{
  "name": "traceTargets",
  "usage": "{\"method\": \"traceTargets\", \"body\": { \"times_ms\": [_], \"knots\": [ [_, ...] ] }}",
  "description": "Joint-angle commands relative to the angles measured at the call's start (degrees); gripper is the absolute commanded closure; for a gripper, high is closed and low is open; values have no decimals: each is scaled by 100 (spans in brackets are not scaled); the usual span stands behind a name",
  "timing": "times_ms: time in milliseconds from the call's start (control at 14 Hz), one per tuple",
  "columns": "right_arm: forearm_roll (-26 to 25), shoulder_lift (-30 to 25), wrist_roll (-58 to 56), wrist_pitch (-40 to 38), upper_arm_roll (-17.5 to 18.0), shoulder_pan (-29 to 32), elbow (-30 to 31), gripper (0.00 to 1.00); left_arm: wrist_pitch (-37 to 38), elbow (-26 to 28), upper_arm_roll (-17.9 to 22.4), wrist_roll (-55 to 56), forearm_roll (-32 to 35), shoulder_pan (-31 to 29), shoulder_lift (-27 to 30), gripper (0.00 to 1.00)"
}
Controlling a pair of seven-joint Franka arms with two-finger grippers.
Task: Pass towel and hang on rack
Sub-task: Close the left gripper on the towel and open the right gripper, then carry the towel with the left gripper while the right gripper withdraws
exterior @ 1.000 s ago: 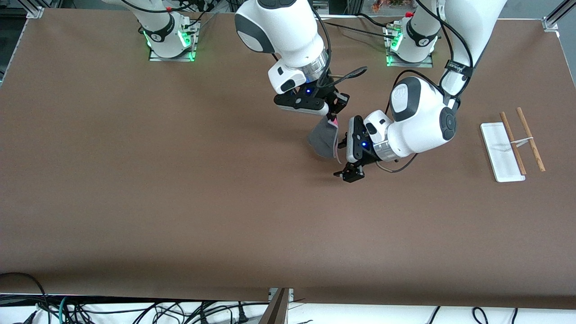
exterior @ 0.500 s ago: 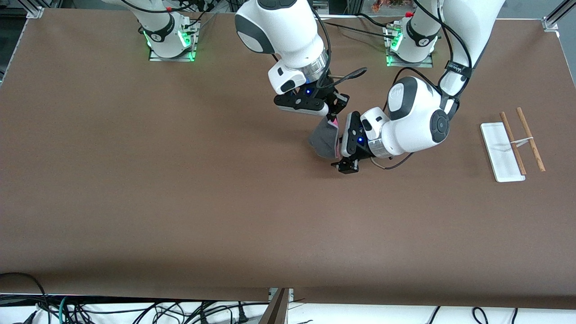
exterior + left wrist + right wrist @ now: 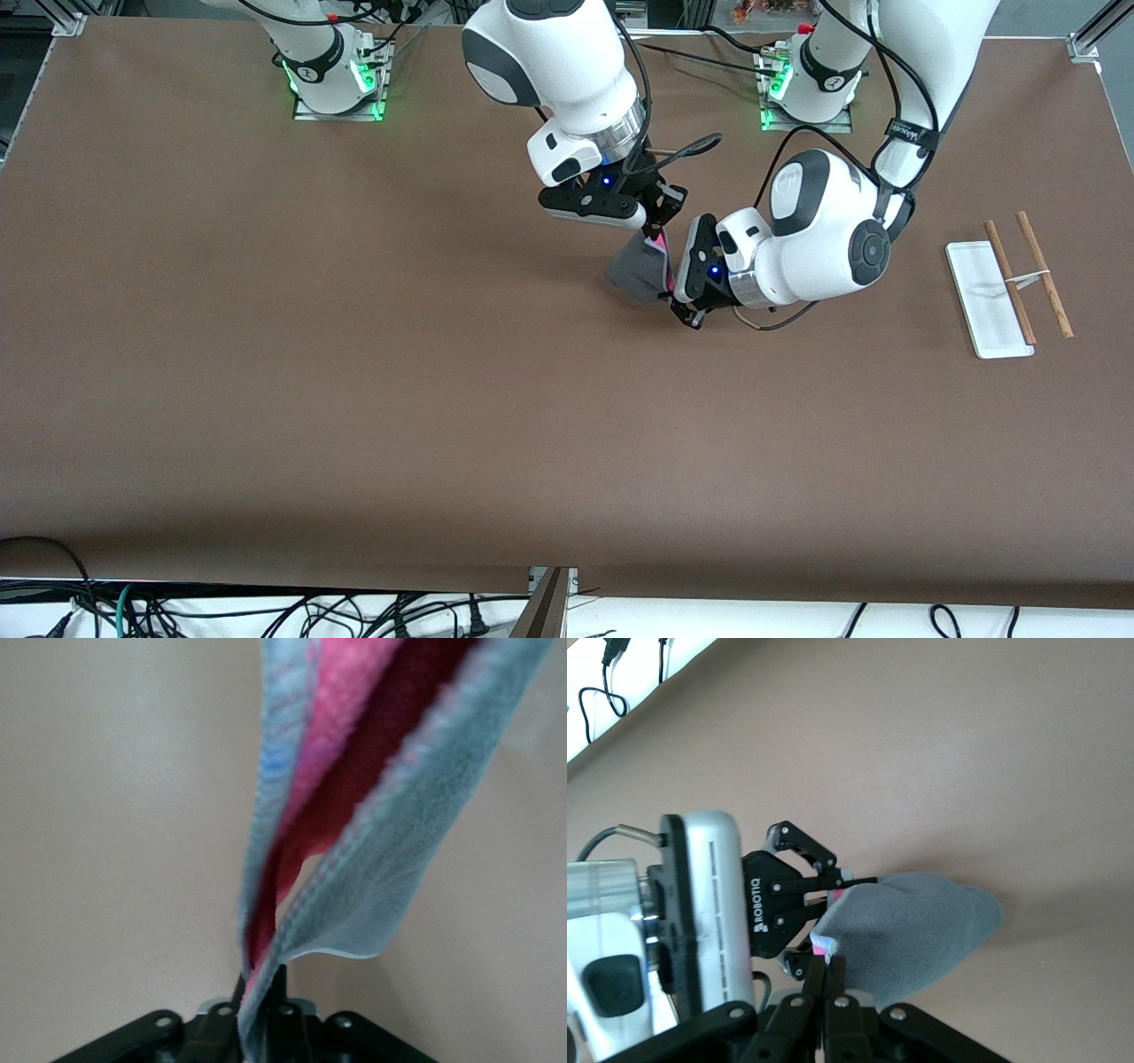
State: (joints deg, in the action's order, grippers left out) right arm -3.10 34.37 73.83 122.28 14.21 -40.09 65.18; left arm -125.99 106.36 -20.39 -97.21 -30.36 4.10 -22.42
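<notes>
A: Where is the towel point(image 3: 636, 273)?
B: Over mid-table, clamped by both the right gripper point(image 3: 657, 237) and left gripper point(image 3: 679, 306).
A: The rack point(image 3: 1010, 283)?
B: At the left arm's end.

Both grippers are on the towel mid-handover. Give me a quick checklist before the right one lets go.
1. Left gripper shut on towel: ok.
2. Right gripper shut on towel's upper corner: ok.
3. Towel hanging clear of the table: cannot tell.
4. How much cloth the left jaws have: cannot tell, only a folded edge shows.
5. Rack upright at left arm's end of the table: ok.
6. Towel on rack: not ok.
</notes>
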Motion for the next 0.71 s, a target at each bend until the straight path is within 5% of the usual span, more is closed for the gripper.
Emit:
{"method": "traceTargets", "body": {
  "times_ms": [0,214,286,357,643],
  "knots": [
    [-24,26,35,33,-32,-34,-75,100,355,52,-18,-114,145,-208,299,100],
    [-24,26,35,33,-41,-34,-75,100,619,52,-18,-132,232,-480,466,100],
    [-24,26,35,24,-41,-34,-75,75,672,52,-18,-132,250,-585,519,100],
    [-58,8,-35,7,-41,-34,-75,1,829,52,-18,-141,250,-708,580,100],
    [-129,-27,-184,-55,-58,44,-75,0,1365,52,-18,-316,259,-1174,861,100]
  ]
}}
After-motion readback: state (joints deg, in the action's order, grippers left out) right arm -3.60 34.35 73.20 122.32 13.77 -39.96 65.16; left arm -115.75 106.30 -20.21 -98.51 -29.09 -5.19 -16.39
